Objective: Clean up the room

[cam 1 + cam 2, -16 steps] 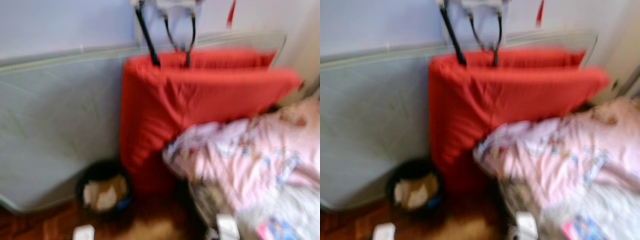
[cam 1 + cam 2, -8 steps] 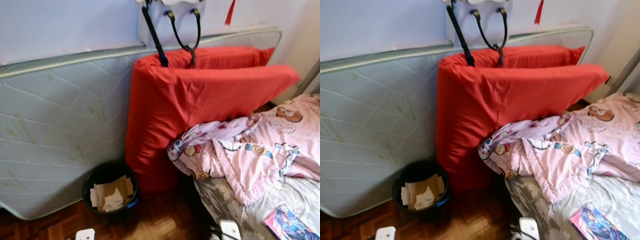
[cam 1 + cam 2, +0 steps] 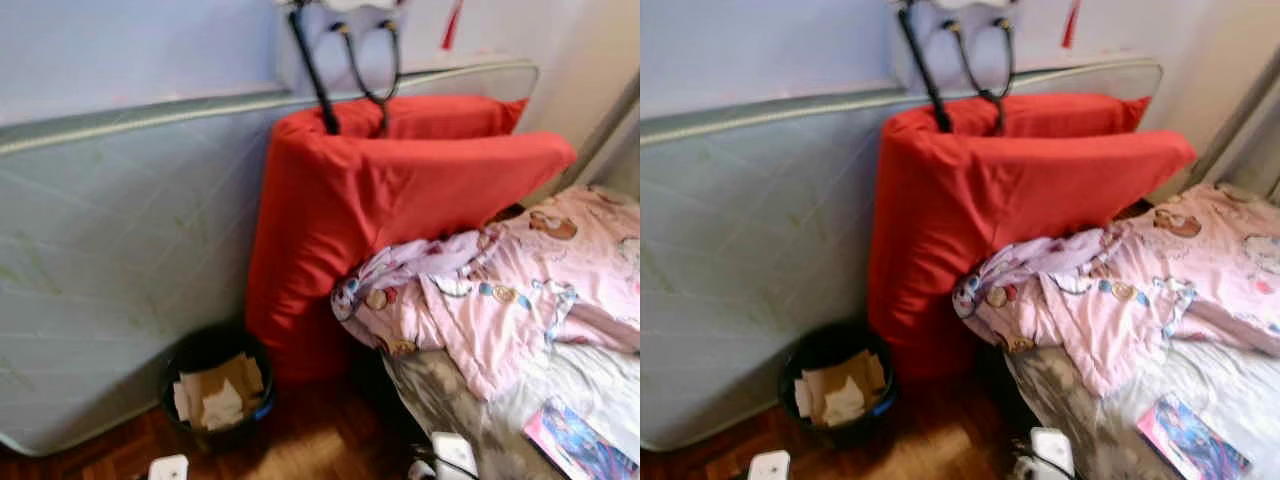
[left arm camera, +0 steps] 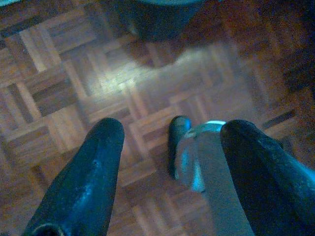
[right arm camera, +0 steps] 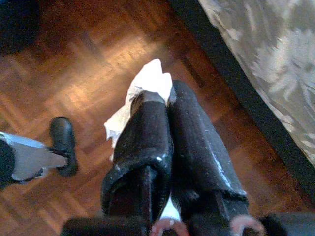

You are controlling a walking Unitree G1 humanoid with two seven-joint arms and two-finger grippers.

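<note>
Between the earlier head pictures and this one the whole scene has slid a little and sharpened out of blur, which reads as the camera turning with the robot, not as anything in the room moving. The round black waste bin holding crumpled paper and card (image 3: 215, 388) sits lower left of centre in the head view, on the brown parquet floor (image 3: 310, 450), just in front of the pale quilted mattress leaning on the wall (image 3: 120, 250) and beside the bulky red-covered cushion (image 3: 400, 200). At right, the pink printed quilt (image 3: 510, 290) spills over the bed with the grey flowered sheet (image 5: 266, 54), and a colourful picture book (image 3: 580, 450) lies near the lower right corner.

In the right wrist view the right gripper (image 5: 157, 101) has its fingers pressed together on a crumpled white tissue (image 5: 147, 83), which sticks out past the tips above the floor beside the bed edge. In the left wrist view the left gripper (image 4: 172, 147) hangs with its fingers spread wide and nothing between them, over bare parquet.

With the bin now ahead and to the left and the tissue already gripped, the step in hand is probably carrying that tissue to the bin. How near the gripper stands to the bin I cannot tell from these soft frames.
</note>
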